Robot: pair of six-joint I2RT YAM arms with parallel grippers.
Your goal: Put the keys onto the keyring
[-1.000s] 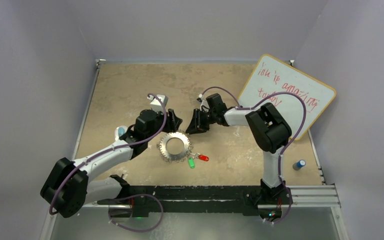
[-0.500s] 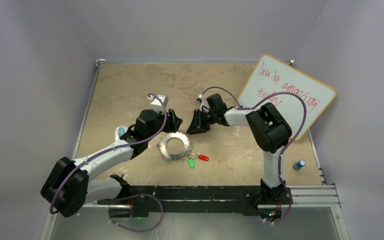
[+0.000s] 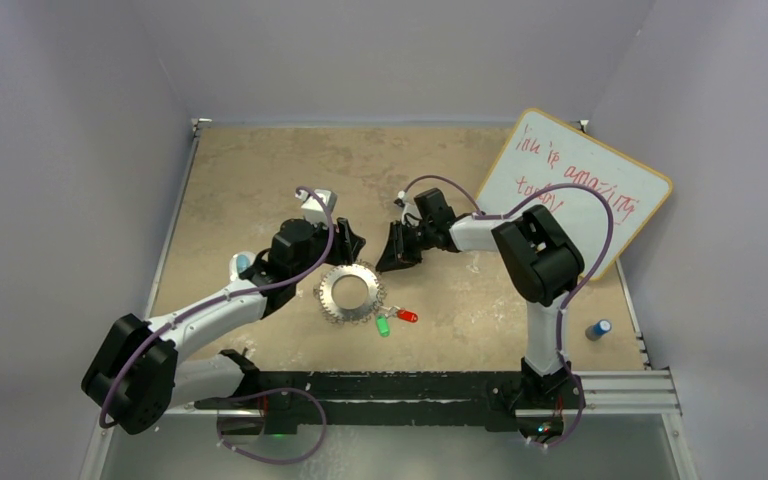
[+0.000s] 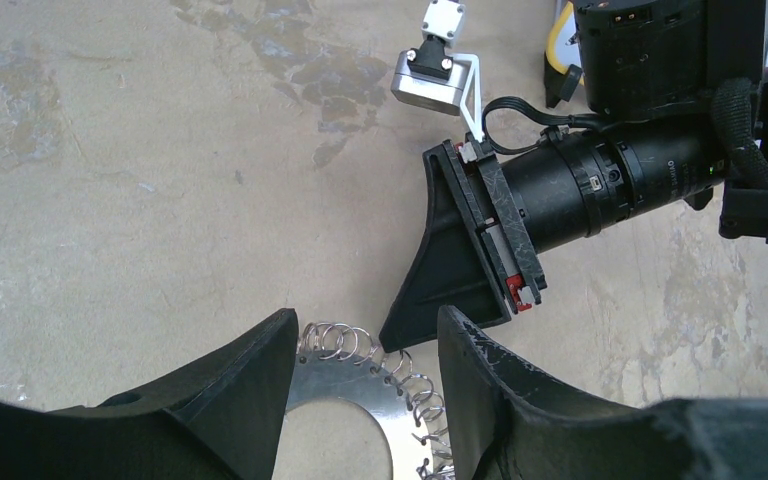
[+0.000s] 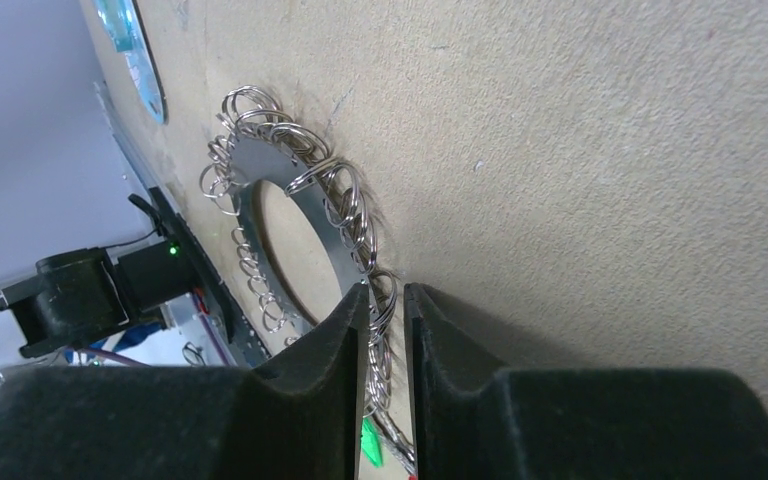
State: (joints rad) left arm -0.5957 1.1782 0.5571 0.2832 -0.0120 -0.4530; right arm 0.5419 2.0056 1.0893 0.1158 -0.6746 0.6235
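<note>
Black left gripper (image 3: 349,245) hangs half open just behind the keyring (image 3: 350,293). Right gripper (image 3: 390,258) is over the keyring's far right rim, nearly pressed together — whether it pinches a loop, I cannot tell. Keys (image 3: 406,316) lie just beside its near right edge.

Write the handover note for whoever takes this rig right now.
Left hand: half open, fingers hanging just behind the keyring, gripping nothing.
Right hand: almost closed, tip at the rim loops; I cannot tell whether it pinches one.
Keys: red-headed key and green-headed key lie at the keyring's near right edge; whether they are attached is unclear.
Left to do: confirm both keys are on a loop, or thread them.
</note>
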